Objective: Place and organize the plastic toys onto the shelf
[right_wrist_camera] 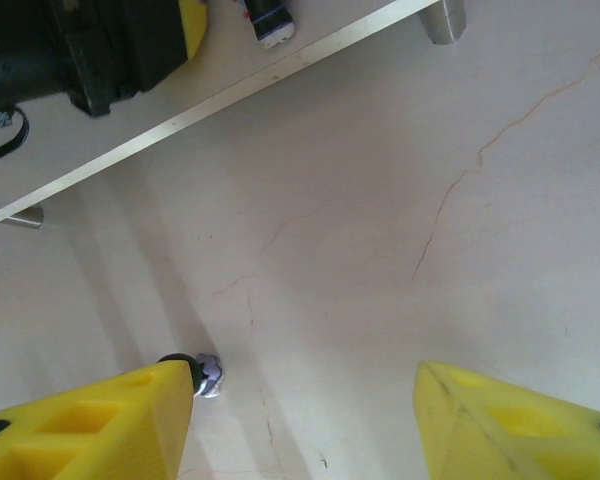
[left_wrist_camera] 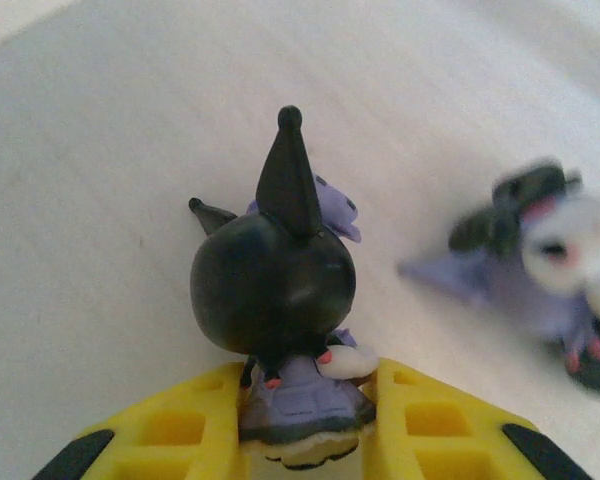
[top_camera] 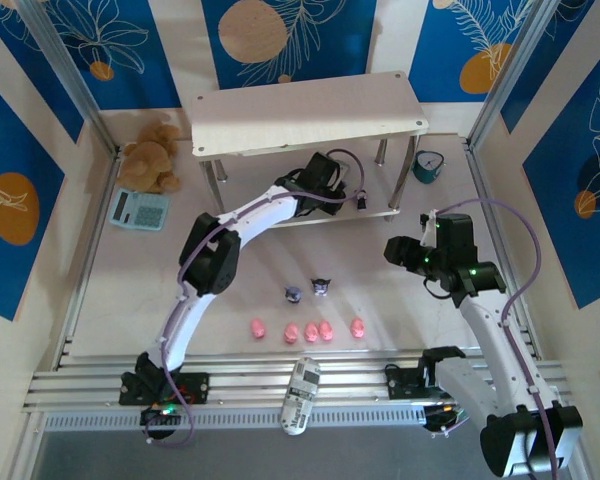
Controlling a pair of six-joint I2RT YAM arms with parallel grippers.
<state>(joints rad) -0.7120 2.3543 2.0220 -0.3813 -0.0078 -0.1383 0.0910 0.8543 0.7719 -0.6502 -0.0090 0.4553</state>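
Under the top board of the two-tier shelf [top_camera: 310, 110] of pale wood and thin silver legs, the left gripper [left_wrist_camera: 305, 385] is half hidden from above. Its wrist camera shows the yellow fingers [left_wrist_camera: 180, 430] clamped on the base of a dark pointed-eared figurine [left_wrist_camera: 280, 290], upright on the lower board and seen from behind. Just to its right, a purple-and-white figurine [left_wrist_camera: 550, 260] is too blurred to tell how it lies. The right gripper [right_wrist_camera: 302, 367] hangs over bare tabletop in front of the shelf, jaws wide apart and holding nothing; a small dark-and-white figure [right_wrist_camera: 208, 375] peeks from behind its left finger, mostly covered. Seen from above, two dark figurines [top_camera: 322, 286] stand close together on the table, and nearer the arms five pink plastic pigs [top_camera: 311, 331] sit in a loose row. A brown plush bear [top_camera: 152, 155] and a teal calculator [top_camera: 140, 209] lie left of the shelf, with a small teal clock [top_camera: 427, 166] by its right legs. A white-and-black cylinder [top_camera: 300, 395] — hard to identify — lies across the rails between the arm bases. Open table remains left of the pigs.
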